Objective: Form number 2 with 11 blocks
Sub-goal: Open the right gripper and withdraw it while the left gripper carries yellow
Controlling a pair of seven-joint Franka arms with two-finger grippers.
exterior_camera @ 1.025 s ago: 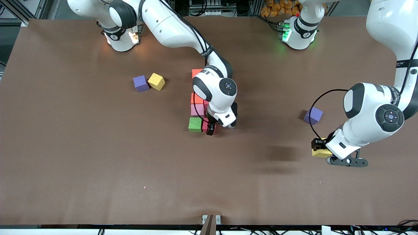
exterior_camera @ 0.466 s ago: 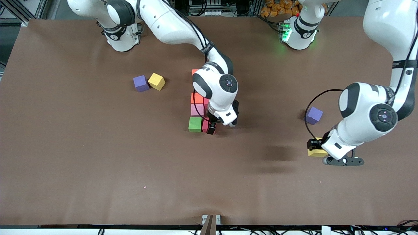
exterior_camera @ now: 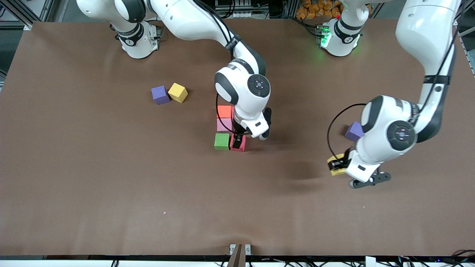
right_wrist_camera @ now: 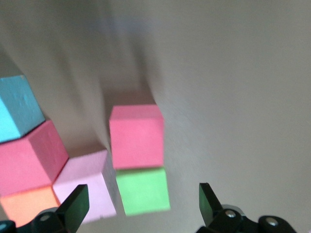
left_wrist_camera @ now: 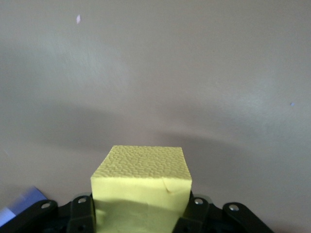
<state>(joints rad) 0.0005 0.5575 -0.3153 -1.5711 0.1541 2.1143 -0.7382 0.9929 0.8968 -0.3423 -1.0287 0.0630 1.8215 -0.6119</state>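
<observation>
The right gripper (exterior_camera: 238,142) has let go — its fingers (right_wrist_camera: 75,204) are now apart and it has lifted a little above the pink-red block (exterior_camera: 238,144) it was pinching a second ago. That block now sits on the table, touching the green block (exterior_camera: 222,141) beside it. So one more piece of the 2 looks placed. The left gripper (exterior_camera: 339,163) is clamped on a yellow block (left_wrist_camera: 142,182) and has carried it toward the pile — likely the next piece.
</observation>
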